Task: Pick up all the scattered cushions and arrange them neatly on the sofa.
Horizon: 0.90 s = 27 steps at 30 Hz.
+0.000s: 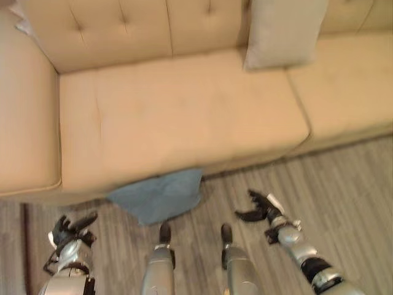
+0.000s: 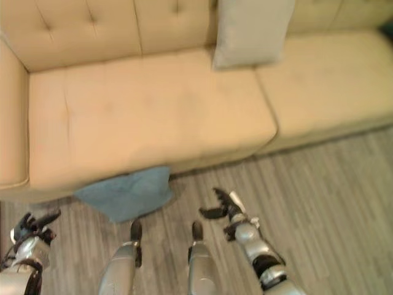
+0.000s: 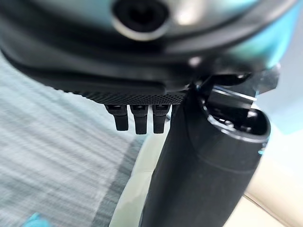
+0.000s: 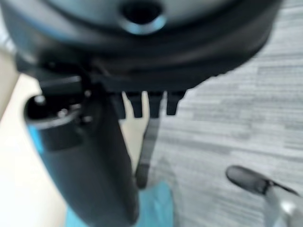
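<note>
A blue cushion (image 1: 159,195) lies flat on the floor against the sofa's front edge, also seen as the blue cushion (image 4: 161,203) in the right wrist view. A pale beige cushion (image 1: 285,31) leans upright against the backrest of the beige sofa (image 1: 184,117), near the seam between two seats. My left hand (image 1: 70,230) hovers over the floor left of the blue cushion, fingers relaxed, holding nothing. To the cushion's right, my right hand (image 1: 261,209) is open and empty, fingers pointing toward it, about a hand's width away.
The sofa's armrest (image 1: 24,123) rises at the left. A second seat (image 1: 344,86) extends to the right. Grey wood-look floor (image 1: 344,190) runs in front of the sofa, widest at the right. A pale item (image 1: 21,24) sits at the sofa's top-left corner.
</note>
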Available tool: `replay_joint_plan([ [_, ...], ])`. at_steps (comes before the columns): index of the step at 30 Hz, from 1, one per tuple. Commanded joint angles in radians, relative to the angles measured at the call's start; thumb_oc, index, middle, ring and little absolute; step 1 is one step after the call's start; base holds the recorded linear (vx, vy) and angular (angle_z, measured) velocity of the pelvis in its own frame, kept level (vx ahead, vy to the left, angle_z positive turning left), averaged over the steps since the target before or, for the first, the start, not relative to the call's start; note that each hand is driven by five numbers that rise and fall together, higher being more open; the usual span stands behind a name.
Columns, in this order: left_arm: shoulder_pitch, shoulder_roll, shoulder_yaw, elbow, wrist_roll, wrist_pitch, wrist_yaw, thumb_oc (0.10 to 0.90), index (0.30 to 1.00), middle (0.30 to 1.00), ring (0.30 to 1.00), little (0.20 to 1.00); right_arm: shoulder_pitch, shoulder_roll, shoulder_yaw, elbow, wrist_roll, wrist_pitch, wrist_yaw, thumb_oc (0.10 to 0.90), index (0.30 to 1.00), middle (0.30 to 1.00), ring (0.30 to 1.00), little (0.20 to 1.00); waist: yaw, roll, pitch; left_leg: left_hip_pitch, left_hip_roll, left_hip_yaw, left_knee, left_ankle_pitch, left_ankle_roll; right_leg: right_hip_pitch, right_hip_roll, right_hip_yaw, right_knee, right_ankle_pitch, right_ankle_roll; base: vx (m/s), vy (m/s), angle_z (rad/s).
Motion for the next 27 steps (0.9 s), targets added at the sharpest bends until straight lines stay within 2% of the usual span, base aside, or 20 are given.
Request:
replay_joint_plan([
  [1, -0.035, 0.035, -0.026, -0.02, -0.088, -0.041, -0.029, 0.8, 0.9, 0.9, 0.9, 0.9, -0.085, -0.052, -0.007, -0.046, 0.084, -0.058, -0.05, 0.8, 0.9, 0.9, 0.9, 0.9, 0.001, -0.036, -0.013, -0.049, 0.059, -0.014, 0.129, -0.122, -0.044, -0.088, -0.049, 0.047, 0.017, -0.003, 0.028, -0.11, -0.043, -0.08],
  [3, -0.1, 0.051, -0.058, -0.025, -0.146, -0.023, -0.069, 0.8, 0.9, 0.9, 0.9, 0.9, -0.192, -0.087, 0.02, -0.028, 0.122, -0.063, -0.056, 0.8, 0.9, 0.9, 0.9, 0.9, 0.002, -0.02, 0.014, -0.146, 0.068, -0.024, 0.18, -0.121, -0.045, -0.184, -0.042, 0.058, 0.069, -0.011, 0.027, -0.11, -0.06, -0.15],
  [5, -0.104, 0.05, -0.045, -0.027, -0.191, -0.023, -0.078, 0.8, 0.9, 0.9, 0.9, 0.9, -0.223, -0.096, 0.03, -0.027, 0.123, -0.063, -0.055, 0.8, 0.9, 0.9, 0.9, 0.9, 0.002, -0.013, 0.022, -0.179, 0.069, -0.029, 0.204, -0.131, -0.046, -0.216, -0.036, 0.06, 0.092, -0.022, 0.026, -0.04, -0.036, -0.04],
  [9, -0.147, 0.038, -0.065, -0.01, -0.247, 0.002, -0.1, 0.8, 0.9, 0.9, 0.9, 0.9, -0.366, -0.129, 0.028, 0.03, 0.201, -0.078, -0.091, 0.8, 0.9, 0.9, 0.9, 0.9, 0.007, 0.014, 0.042, -0.298, 0.071, -0.046, 0.245, -0.129, -0.045, -0.342, -0.022, 0.072, 0.15, -0.029, 0.021, -0.05, -0.056, 0.0],
  [11, -0.151, 0.035, -0.065, -0.001, -0.254, 0.007, -0.102, 0.8, 0.9, 0.9, 0.9, 0.9, -0.388, -0.133, 0.035, 0.034, 0.205, -0.078, -0.092, 0.8, 0.9, 0.9, 0.9, 0.9, 0.008, 0.016, 0.046, -0.32, 0.07, -0.048, 0.254, -0.129, -0.045, -0.362, -0.017, 0.076, 0.16, -0.031, 0.02, -0.02, -0.044, 0.02],
  [16, -0.136, -0.001, -0.11, 0.068, -0.205, 0.06, -0.132, 0.8, 0.9, 0.9, 0.9, 0.9, -0.471, -0.14, 0.074, 0.072, 0.234, -0.066, -0.085, 0.8, 0.9, 0.9, 0.9, 0.9, 0.015, 0.023, 0.057, -0.384, 0.071, -0.056, 0.282, -0.126, -0.044, -0.435, -0.002, 0.08, 0.202, -0.038, 0.012, -0.01, -0.045, 0.01],
  [22, -0.052, -0.02, -0.157, 0.048, -0.071, 0.044, -0.13, 0.8, 0.9, 0.9, 0.9, 0.9, -0.477, -0.134, 0.084, 0.076, 0.228, -0.079, -0.08, 0.8, 0.9, 0.9, 0.9, 0.9, 0.027, 0.039, 0.068, -0.402, 0.066, -0.062, 0.271, -0.112, -0.045, -0.464, 0.012, 0.083, 0.21, -0.034, 0.006, 0.0, -0.036, -0.02],
  [27, -0.048, -0.019, -0.146, 0.101, -0.029, 0.047, -0.113, 0.8, 0.9, 0.9, 0.9, 0.9, -0.499, -0.114, 0.079, 0.044, 0.236, -0.101, -0.095, 0.8, 0.9, 0.9, 0.9, 0.9, 0.027, 0.035, 0.071, -0.46, 0.067, -0.072, 0.27, -0.102, -0.047, -0.519, 0.019, 0.086, 0.215, -0.028, 0.006, -0.01, -0.04, -0.01],
])
